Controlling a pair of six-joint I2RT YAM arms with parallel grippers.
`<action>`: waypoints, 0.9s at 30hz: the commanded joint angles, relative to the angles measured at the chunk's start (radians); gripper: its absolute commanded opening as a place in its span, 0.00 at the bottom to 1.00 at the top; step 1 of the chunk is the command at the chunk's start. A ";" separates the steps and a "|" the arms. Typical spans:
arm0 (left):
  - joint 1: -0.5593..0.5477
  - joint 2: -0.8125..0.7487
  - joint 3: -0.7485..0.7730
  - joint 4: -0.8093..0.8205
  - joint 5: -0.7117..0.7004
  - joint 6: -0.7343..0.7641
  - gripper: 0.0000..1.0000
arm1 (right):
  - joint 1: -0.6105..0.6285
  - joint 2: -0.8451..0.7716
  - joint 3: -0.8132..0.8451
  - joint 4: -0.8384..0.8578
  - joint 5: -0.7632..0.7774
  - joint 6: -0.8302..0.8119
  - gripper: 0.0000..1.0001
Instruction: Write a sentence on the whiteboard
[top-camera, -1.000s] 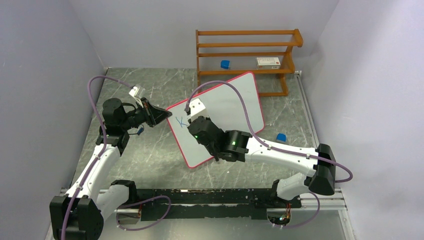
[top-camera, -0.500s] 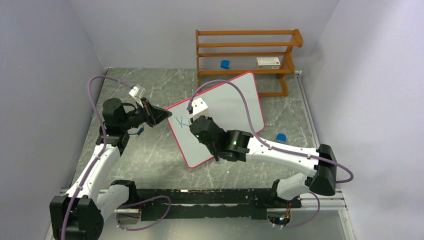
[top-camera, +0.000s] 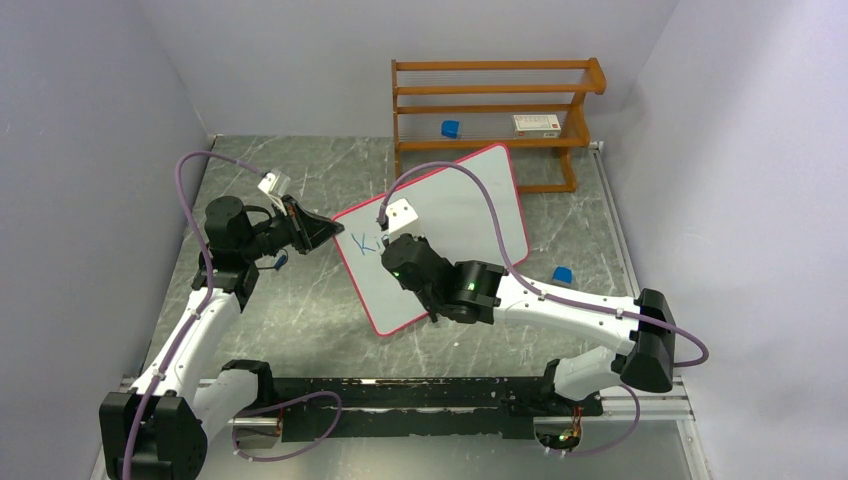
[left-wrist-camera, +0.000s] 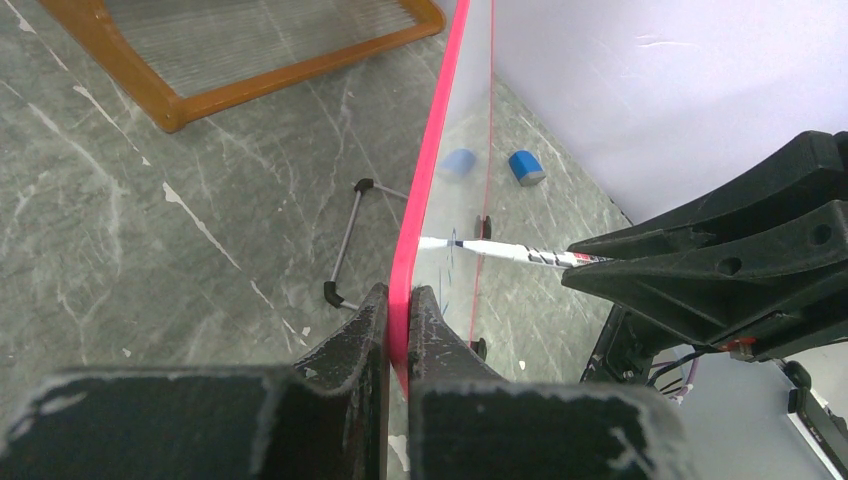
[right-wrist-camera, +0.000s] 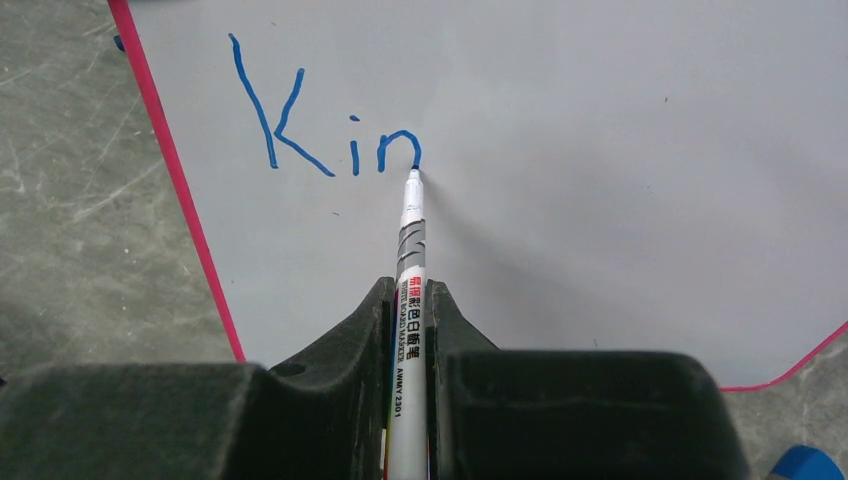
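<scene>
Grey marble-look table (top-camera: 300, 300), both arms bolted at its near edge. Left gripper (left-wrist-camera: 397, 300) is pinched tight on the pink rim of the whiteboard (top-camera: 460, 200), which stands tilted mid-table. Right gripper (right-wrist-camera: 408, 290) is clamped on a white marker (right-wrist-camera: 410, 225), its tip touching the board at the end of the blue sentence (right-wrist-camera: 354, 160), which reads just "Kin". Small blue thing (top-camera: 563, 274) sits right of the board, maybe a cap. Wooden rack (top-camera: 495, 105) stands at the back.

From above, the right arm (top-camera: 470, 285) hides the end of the sentence (top-camera: 368, 241); print on the box (top-camera: 536, 124) is illegible
</scene>
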 joint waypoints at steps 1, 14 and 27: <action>0.001 0.010 -0.002 -0.036 -0.018 0.050 0.05 | -0.008 -0.014 -0.009 -0.025 -0.002 0.020 0.00; 0.001 0.010 -0.001 -0.036 -0.018 0.050 0.05 | -0.011 -0.095 -0.043 0.060 0.032 -0.027 0.00; 0.001 0.015 -0.001 -0.037 -0.017 0.049 0.05 | -0.052 -0.078 -0.051 0.074 0.009 -0.029 0.00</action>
